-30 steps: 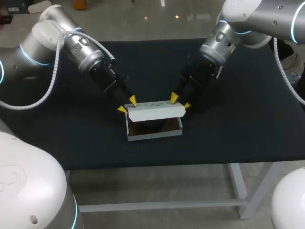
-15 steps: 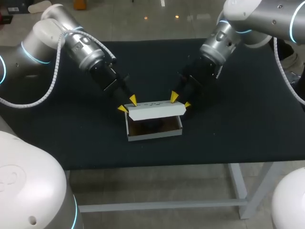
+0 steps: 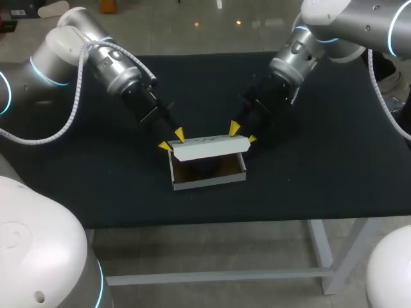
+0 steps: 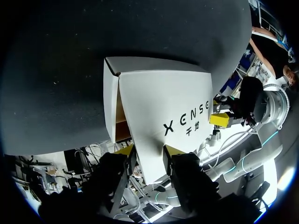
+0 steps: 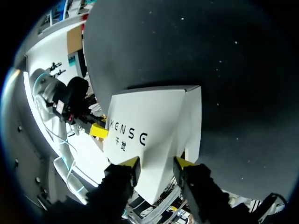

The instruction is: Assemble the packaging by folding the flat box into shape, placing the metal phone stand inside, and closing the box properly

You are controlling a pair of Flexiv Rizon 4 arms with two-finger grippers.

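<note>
The white box point(image 3: 209, 181) sits open in the middle of the black table point(image 3: 334, 160). Its brown inside holds a dark shape point(image 3: 207, 168) that I cannot make out. The white lid point(image 3: 210, 148) stands raised along the box's far side. My left gripper point(image 3: 172, 140) is part open around the lid's left end, and my right gripper point(image 3: 243, 135) is part open around its right end. In the left wrist view the lid's corner point(image 4: 163, 102) lies between my left gripper's point(image 4: 148, 150) yellow tips. In the right wrist view the lid point(image 5: 149, 126) runs between my right gripper's point(image 5: 156, 163) tips.
Only the box rests on the black cloth; bare cloth lies on every side of it. The table's front edge point(image 3: 212, 224) runs a short way in front of the box.
Both grippers have stayed still, and about as much of the box's inside shows as before. The box itself has stayed in place.
</note>
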